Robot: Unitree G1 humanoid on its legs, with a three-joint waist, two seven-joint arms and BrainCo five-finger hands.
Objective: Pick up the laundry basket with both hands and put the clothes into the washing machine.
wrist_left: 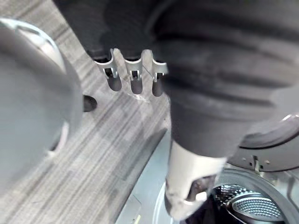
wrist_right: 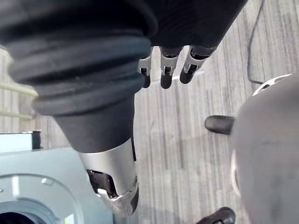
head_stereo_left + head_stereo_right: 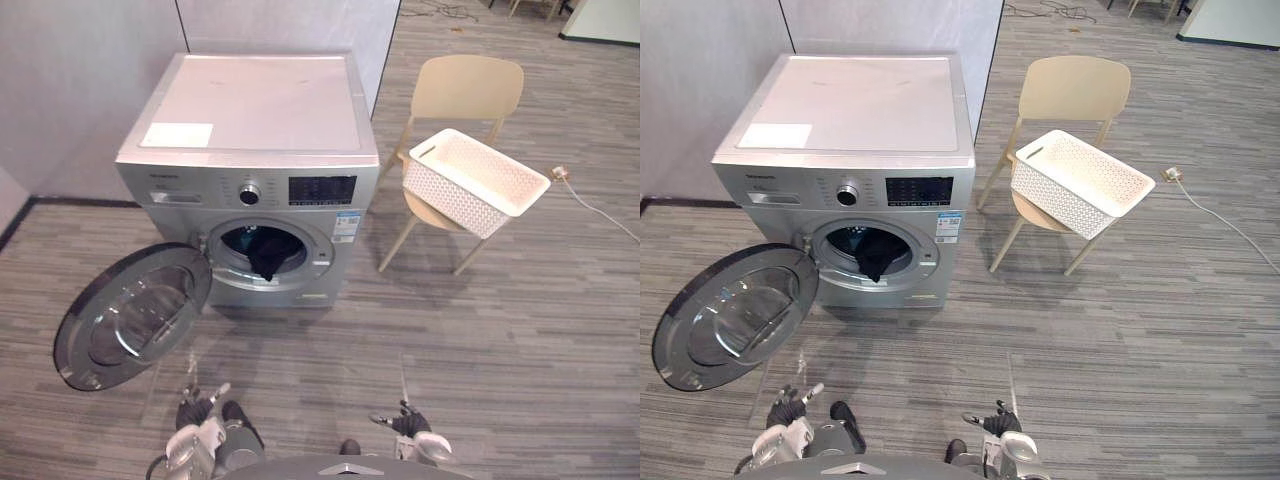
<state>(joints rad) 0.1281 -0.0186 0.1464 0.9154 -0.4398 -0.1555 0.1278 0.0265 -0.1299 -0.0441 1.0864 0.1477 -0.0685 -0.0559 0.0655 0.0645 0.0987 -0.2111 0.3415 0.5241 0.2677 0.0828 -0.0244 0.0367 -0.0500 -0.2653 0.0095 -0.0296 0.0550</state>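
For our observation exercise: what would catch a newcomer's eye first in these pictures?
The silver washing machine stands centre with its round door swung wide open, dark clothing hanging from the drum. To its right, a white laundry basket sits on a beige chair.

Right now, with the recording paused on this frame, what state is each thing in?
Washing machine door: swung wide open.
Dark garment: draped over the lip of the machine's opening.
Chair: upright on the floor.
Laundry basket: tilted on the chair's seat, looks empty.
Left robot hand: open, holding nothing.
Right robot hand: open, holding nothing.
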